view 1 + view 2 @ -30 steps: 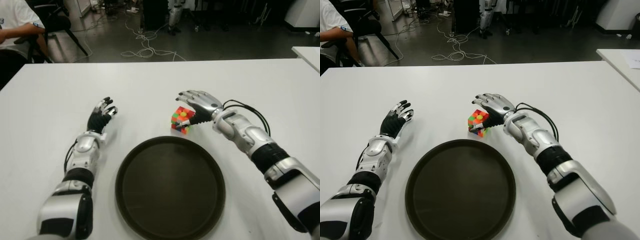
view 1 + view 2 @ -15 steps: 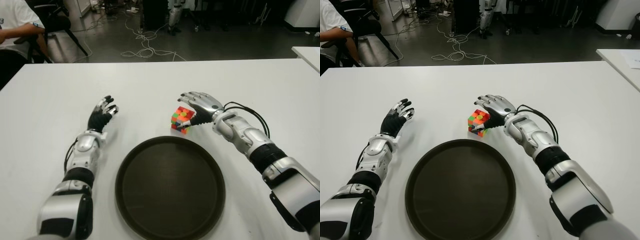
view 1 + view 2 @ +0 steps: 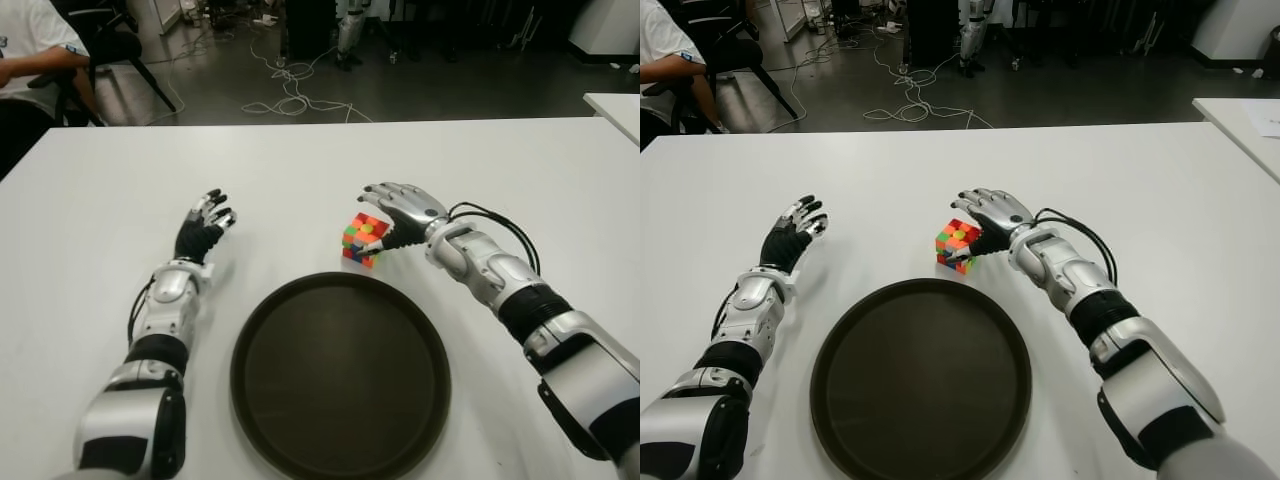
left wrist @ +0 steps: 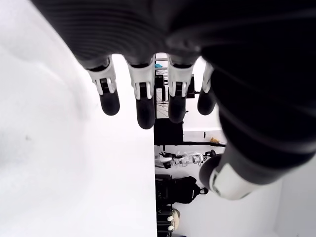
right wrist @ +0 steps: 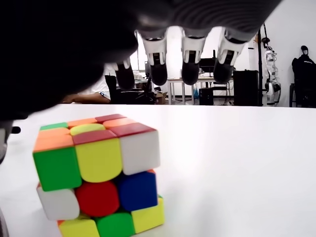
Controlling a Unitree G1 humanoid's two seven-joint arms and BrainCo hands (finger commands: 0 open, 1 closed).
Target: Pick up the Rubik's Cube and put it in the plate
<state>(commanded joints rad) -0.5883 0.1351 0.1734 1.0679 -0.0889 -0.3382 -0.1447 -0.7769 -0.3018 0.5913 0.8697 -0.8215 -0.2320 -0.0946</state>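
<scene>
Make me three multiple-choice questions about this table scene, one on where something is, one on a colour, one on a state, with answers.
1. Where is the multicoloured Rubik's Cube?
A. on the white table beyond the plate
B. inside the plate
C. under the left hand

2. What colour is the round plate?
A. white
B. dark brown
C. red

3. What is the right hand doing?
A. gripping the plate's rim
B. lifting the cube high
C. fingers spread over the cube, not closed on it

Answers: 1 A, the cube stands on the white table. 2 B, seen in both eye views. 3 C, the right wrist view shows fingertips above the cube.
</scene>
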